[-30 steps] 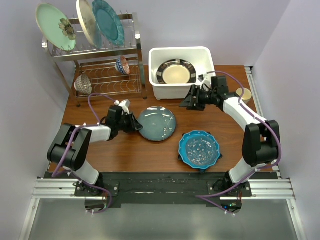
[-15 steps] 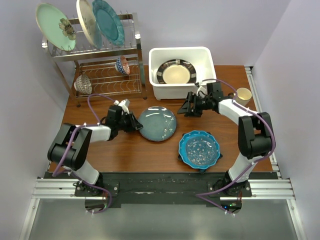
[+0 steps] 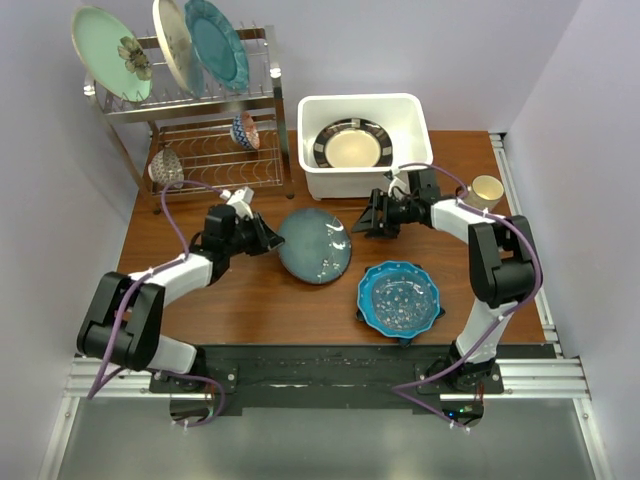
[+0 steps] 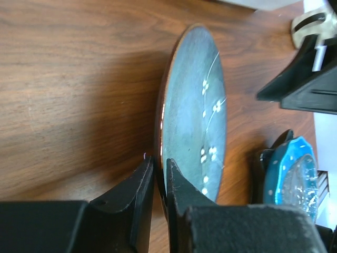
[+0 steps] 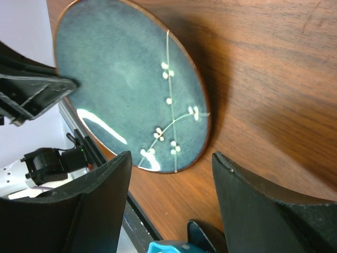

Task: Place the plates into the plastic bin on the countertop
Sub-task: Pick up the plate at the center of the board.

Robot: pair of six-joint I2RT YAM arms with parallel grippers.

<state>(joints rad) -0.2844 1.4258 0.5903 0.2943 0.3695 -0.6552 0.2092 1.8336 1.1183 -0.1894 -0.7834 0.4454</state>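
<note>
Left wrist view: near rim of grey-blue plate vanishes between left gripper fingers; I can't see contact. Blue scalloped plate near right edge. Right wrist view: that plate just sliver at bottom edge; right gripper fingers blurred, cropped. Overhead: I can see bowl pattern, rack.

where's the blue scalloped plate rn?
The blue scalloped white-dotted plate lies on the reddish-brown wooden countertop, near right in top view, beside the grey-blue round plate.
</note>
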